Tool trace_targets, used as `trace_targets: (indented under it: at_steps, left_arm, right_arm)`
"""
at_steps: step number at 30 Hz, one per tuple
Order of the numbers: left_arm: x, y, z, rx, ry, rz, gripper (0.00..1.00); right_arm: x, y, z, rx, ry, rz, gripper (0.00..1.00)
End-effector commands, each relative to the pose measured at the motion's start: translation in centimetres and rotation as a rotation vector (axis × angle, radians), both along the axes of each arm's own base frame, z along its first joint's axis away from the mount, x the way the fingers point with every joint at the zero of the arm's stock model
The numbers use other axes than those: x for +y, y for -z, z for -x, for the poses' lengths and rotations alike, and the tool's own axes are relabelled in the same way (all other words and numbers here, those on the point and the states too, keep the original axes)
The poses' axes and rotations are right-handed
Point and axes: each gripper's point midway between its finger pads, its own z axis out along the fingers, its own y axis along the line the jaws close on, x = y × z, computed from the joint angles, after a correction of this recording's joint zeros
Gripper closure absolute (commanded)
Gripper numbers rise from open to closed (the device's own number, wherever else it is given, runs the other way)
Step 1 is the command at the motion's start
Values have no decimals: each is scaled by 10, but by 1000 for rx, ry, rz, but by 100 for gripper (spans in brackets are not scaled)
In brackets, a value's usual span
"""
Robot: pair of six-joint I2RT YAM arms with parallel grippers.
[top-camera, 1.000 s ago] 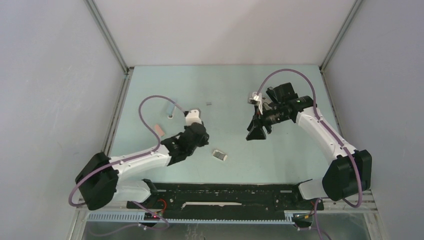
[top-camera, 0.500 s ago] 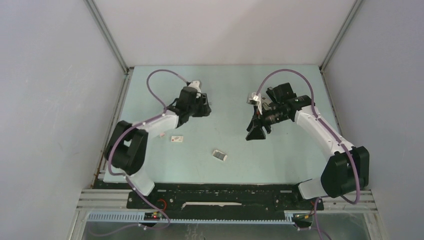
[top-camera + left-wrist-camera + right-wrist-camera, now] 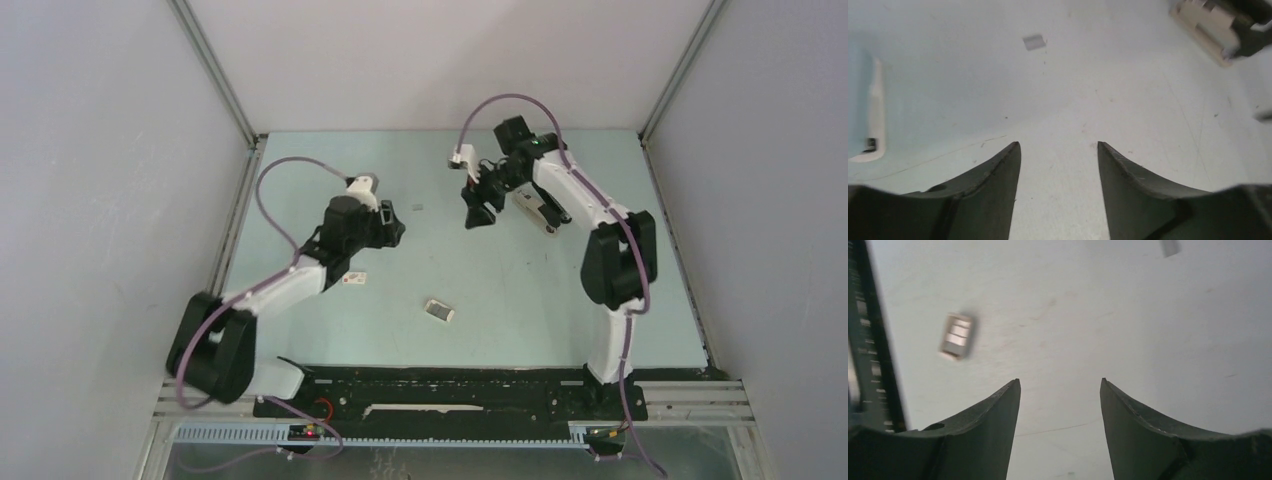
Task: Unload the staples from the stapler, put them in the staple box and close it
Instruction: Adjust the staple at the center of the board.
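The beige stapler (image 3: 540,208) lies on the pale green table (image 3: 600,300) at the back right, under my right forearm; its end shows in the left wrist view (image 3: 1207,25). A tiny grey staple bit (image 3: 418,207) (image 3: 1034,42) lies between my grippers. A small open white box with grey contents rests nearer the front. My left gripper (image 3: 390,229) (image 3: 1058,145) is open and empty, pointing at the grey bit. My right gripper (image 3: 476,213) (image 3: 1060,381) is open and empty, left of the stapler.
A small white card-like piece with red marks lies by my left forearm. A pale blue and white object (image 3: 865,110) sits at the left edge of the left wrist view. The black base rail (image 3: 450,385) (image 3: 868,340) runs along the near edge. Grey walls enclose the table.
My right gripper has swung toward the back and left, and the stapler now shows on the table beside that arm. My left gripper has drawn back a little and its jaws have spread.
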Motion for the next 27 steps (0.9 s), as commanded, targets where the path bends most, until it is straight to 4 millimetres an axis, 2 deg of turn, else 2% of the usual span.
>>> trace_targets:
  at_steps: [1,6,11,12,15,19,27]
  left_arm:
    - [27,-47,10,-282,-78,24,32]
    - [51,-59,27,-404,-173,57,22]
    - [56,-56,37,-440,-188,75,14]
    - [56,-56,38,-445,-186,76,12]
    - [57,-55,39,-452,-189,77,11]
    - [59,-56,42,-464,-197,85,11]
    - [61,-57,44,-475,-206,93,11]
  right_arm:
    - [3,-3,-35,-198,-168,131,30]
    - [25,7,-75,-416,-378,175,24]
    - [58,23,-109,-477,-374,141,13]
    - [65,32,-114,-475,-366,135,12]
    - [80,40,-128,-496,-325,106,10]
    - [98,41,-139,-511,-290,29,11]
    - [123,50,-144,-537,-280,-8,25]
